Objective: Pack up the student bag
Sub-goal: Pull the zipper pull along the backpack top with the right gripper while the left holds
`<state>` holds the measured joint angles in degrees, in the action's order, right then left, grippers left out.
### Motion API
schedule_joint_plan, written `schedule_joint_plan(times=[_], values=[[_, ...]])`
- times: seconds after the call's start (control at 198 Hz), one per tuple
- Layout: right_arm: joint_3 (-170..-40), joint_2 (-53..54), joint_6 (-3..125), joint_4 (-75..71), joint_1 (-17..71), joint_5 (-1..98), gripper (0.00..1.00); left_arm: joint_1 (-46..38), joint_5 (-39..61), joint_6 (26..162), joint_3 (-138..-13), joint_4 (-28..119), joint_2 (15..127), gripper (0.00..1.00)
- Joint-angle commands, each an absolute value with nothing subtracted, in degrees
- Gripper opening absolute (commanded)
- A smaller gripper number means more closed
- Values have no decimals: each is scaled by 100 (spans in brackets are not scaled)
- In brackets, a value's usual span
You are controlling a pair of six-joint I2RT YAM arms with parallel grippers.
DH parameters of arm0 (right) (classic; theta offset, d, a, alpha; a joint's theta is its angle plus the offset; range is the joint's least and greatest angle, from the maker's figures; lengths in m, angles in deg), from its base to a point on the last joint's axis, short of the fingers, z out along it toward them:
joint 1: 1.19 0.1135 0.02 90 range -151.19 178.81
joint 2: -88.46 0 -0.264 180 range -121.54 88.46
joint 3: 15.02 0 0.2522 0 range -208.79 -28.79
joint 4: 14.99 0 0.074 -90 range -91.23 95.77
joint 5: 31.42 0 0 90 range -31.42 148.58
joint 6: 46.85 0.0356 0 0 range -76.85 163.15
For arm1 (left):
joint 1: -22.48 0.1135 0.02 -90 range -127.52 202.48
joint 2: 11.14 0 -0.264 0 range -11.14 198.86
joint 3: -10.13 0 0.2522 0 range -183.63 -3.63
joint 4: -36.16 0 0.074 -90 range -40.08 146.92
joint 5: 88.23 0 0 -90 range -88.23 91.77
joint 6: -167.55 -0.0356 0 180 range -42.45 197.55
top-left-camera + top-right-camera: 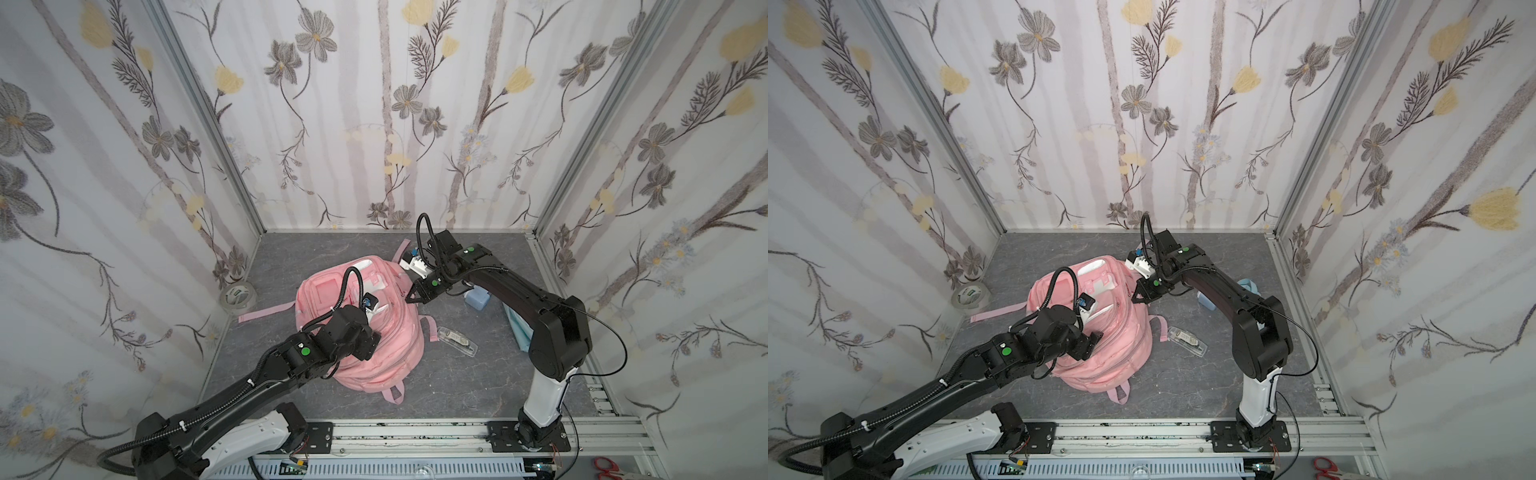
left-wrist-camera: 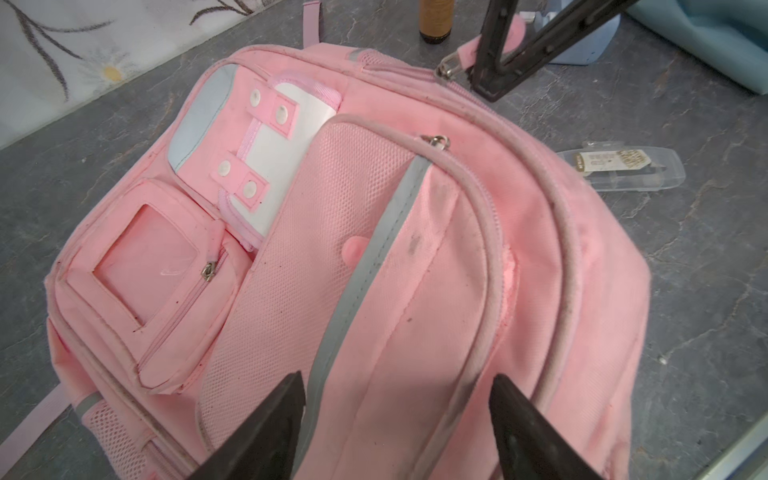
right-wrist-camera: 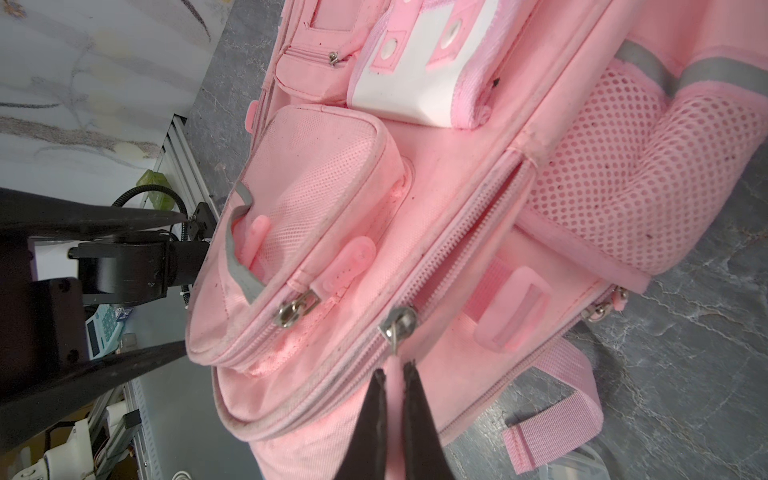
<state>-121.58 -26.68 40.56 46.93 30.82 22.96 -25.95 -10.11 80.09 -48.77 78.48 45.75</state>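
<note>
- The student bag (image 1: pixel 395 357) lies front-up at the middle of the table (image 1: pixel 457 386).
- The left gripper (image 2: pixel 397 390) hovers over its front pocket, fingers spread, gripping nothing.
- The right gripper (image 3: pixel 395 374) pinches the pink zipper pull (image 2: pixel 470 49) at the bag's far right edge.

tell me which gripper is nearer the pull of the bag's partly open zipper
Right. The right gripper is shut on that zipper pull; the left gripper hangs open, apart, over the student bag's front.
</note>
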Motion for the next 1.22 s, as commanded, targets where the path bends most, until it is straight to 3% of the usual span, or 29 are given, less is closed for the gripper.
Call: schedule_joint_plan(times=[0.0,0.187,0.43,0.643,0.891,1.215], values=[[-12160,-2628,3980,4425,3078,1913,0,-2537,-1333,7728,-4877,7464,4716,54],[-12125,-2631,3960,4428,3080,2014,0,-2458,-1298,7667,-4787,7295,4599,0],[-12512,-2786,4027,4447,3110,2296,0,-2401,-716,8767,-5231,7517,4382,0],[-13109,-3064,4119,4752,3229,2668,0,-2442,201,10271,-5965,7326,5238,0],[-12893,-2799,4157,4912,3229,2838,0,-2453,-648,11280,-7308,8757,6697,0],[-12693,-2580,4054,4914,3098,3228,0,-2351,-1747,12540,-7078,9075,6458,0]])
